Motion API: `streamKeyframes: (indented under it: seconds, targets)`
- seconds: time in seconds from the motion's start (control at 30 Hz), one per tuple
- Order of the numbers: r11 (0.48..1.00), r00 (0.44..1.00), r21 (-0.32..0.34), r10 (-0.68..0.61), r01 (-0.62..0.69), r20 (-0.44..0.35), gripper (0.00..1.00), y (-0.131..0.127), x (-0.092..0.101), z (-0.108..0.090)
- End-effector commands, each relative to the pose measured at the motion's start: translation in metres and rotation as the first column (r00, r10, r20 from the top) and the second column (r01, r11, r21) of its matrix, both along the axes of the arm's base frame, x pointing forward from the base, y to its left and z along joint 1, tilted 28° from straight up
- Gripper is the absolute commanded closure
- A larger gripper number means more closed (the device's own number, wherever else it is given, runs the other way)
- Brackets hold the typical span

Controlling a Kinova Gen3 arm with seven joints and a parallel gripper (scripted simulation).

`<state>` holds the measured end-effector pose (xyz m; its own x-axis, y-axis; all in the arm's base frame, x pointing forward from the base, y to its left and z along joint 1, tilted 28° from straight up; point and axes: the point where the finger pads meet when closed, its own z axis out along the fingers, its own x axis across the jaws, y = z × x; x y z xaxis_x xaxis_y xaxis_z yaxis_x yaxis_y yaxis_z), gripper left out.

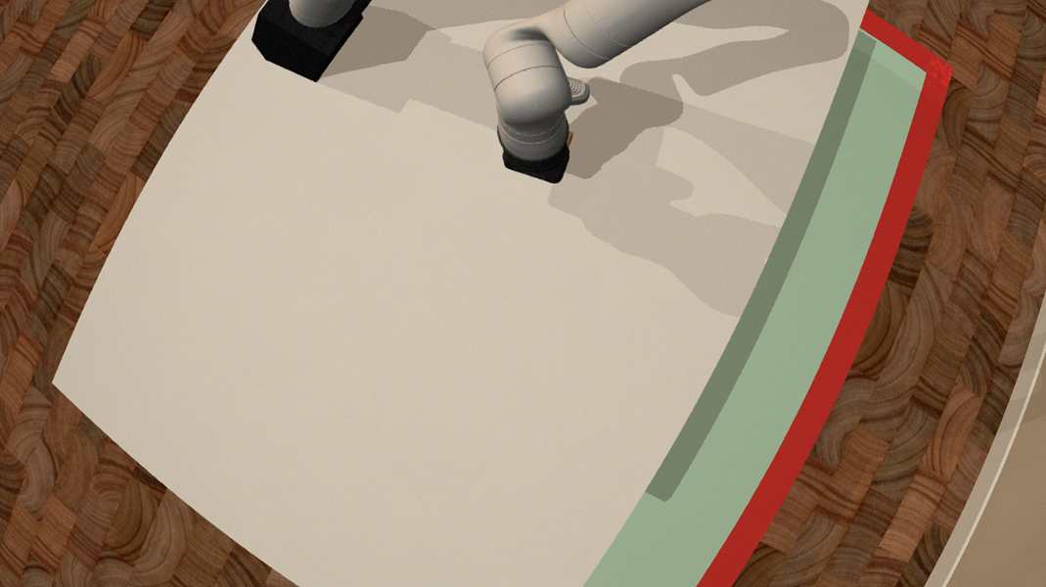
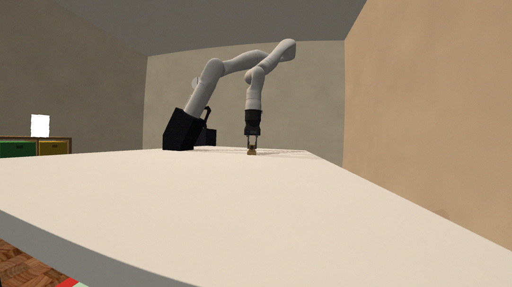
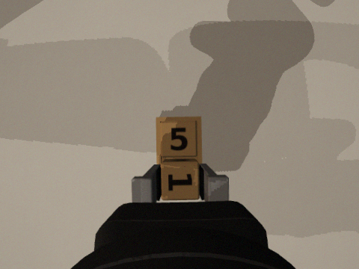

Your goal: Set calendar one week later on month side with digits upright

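— What's going on over there?

— There's the big pale table (image 2: 242, 209), and the arm (image 2: 214, 74) arches over its far end near its black base (image 2: 182, 135), wrist pointing straight down.

— And the gripper (image 3: 179, 188)?

— Its jaws are clamped on a tan cube (image 3: 179, 181), one grey finger (image 3: 145, 187) flat against each side. The face toward the wrist reads 1, lying sideways. A 5 sits just beyond it, touching. Second cube or another face, I can't tell.

— And the tray?

— Nowhere I can see. The cube hangs between the fingers, low over the table, so I'd guess the next move turns on which face ends up forward.
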<state>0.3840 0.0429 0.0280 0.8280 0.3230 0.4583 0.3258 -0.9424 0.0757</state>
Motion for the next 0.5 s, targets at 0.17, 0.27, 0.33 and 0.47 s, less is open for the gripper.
streamKeyframes:
  seconds: [0.17,0.27,0.33,0.47]
  targets:
    - [1.0,1.0,-0.001,0.0,0.0,-0.001,0.43,-0.0001,0.0012,-0.0031]
    - [1.0,1.0,-0.001,0.0,0.0,-0.001,0.43,0.0,0.0016,-0.004]
    - [1.0,1.0,-0.001,0.0,0.0,-0.001,0.43,0.0,0.0019,-0.0044]
    - [1.0,1.0,-0.001,0.0,0.0,-0.001,0.43,0.0002,0.0026,-0.0059]
